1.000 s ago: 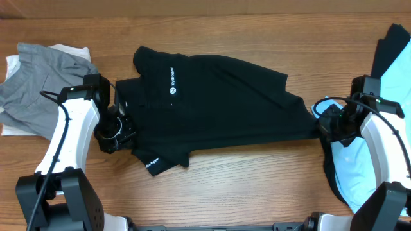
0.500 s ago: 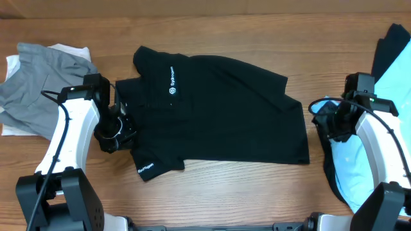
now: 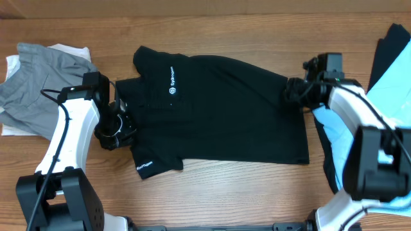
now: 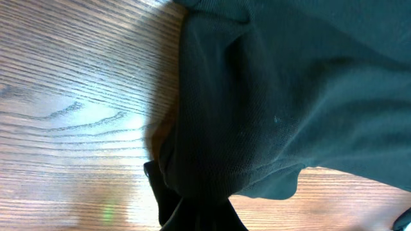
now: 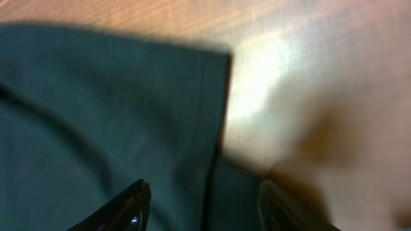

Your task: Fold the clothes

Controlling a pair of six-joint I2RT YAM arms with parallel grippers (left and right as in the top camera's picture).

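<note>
Black T-shirt [image 3: 225, 109] lay spread across the middle of the table [image 3: 244, 192]. The left gripper [image 3: 117, 131] was clamped on fabric at its left side, and the right gripper [image 3: 294, 92] stood half open and empty over its right edge.

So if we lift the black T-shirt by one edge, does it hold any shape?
Probably not: the black T-shirt lies limp and creased, bunching where the left tool pinches it. Likely light, since the cloth looks thin. Expect the rest to sag and trail across the wooden table.

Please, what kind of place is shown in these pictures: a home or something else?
Probably a robot test bench, not a home: a left arm and a right arm at a wooden table, a black T-shirt spread out, grey clothes heaped beside it.
</note>
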